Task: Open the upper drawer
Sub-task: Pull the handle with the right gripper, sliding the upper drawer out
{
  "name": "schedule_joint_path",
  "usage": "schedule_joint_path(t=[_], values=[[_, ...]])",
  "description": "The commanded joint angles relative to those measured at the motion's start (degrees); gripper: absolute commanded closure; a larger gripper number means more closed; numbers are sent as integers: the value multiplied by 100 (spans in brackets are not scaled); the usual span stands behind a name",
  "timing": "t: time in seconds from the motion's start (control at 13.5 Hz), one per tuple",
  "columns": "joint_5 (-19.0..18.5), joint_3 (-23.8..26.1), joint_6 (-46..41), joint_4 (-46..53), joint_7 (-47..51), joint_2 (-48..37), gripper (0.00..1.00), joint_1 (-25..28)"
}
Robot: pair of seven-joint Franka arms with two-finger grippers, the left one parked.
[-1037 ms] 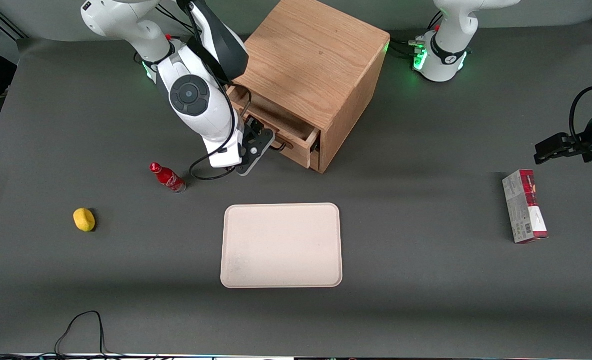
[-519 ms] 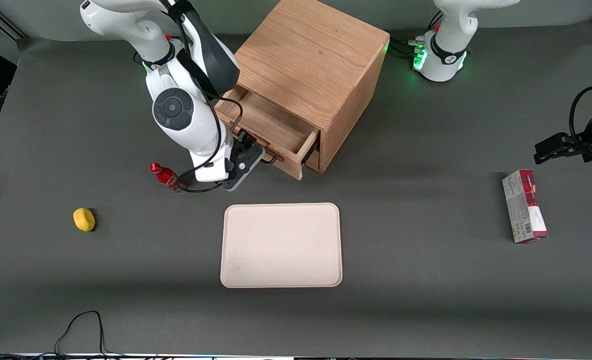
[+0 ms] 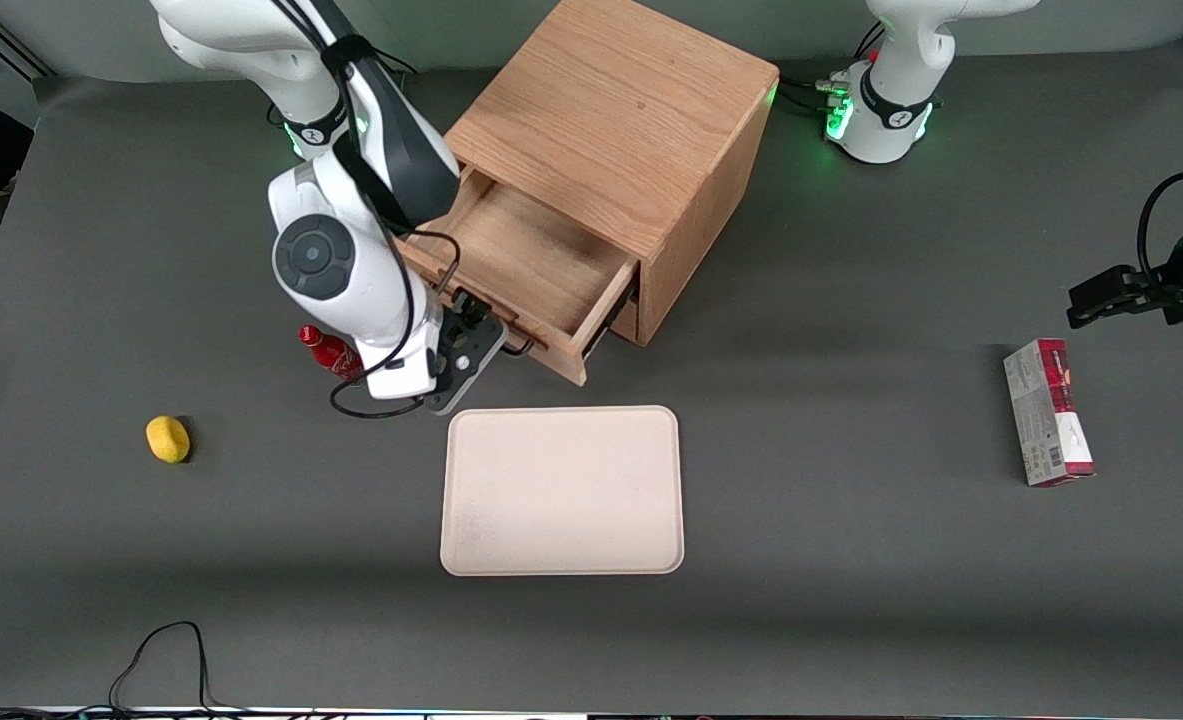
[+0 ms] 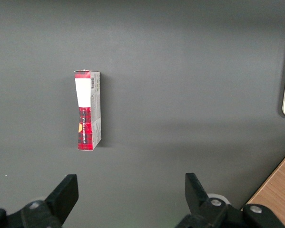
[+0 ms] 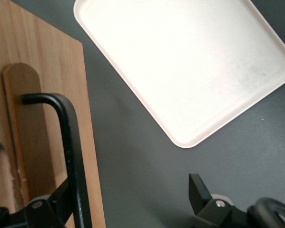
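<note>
The upper drawer point(image 3: 526, 265) stands pulled well out of the oak cabinet point(image 3: 616, 130), its bare wooden inside showing. Its black handle point(image 5: 68, 142) runs between the fingers of the gripper point(image 3: 471, 335), which stand wide apart around the bar, one finger point(image 5: 199, 192) clear of it. Just nearer the front camera lies a pale tray point(image 3: 562, 490) on the grey counter point(image 3: 851, 560). A red bottle point(image 3: 326, 350) peeks out beside the arm, a yellow lump point(image 3: 168, 439) farther toward the working arm's end. A red carton point(image 3: 1047, 412) lies toward the parked arm's end.
</note>
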Motion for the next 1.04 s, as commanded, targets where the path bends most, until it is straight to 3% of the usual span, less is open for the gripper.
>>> schedule_joint_path(t=[0.0, 0.96], values=[[-73, 1, -190, 407, -135, 299, 0, -120], [-90, 1, -454, 1068, -469, 722, 0, -622]])
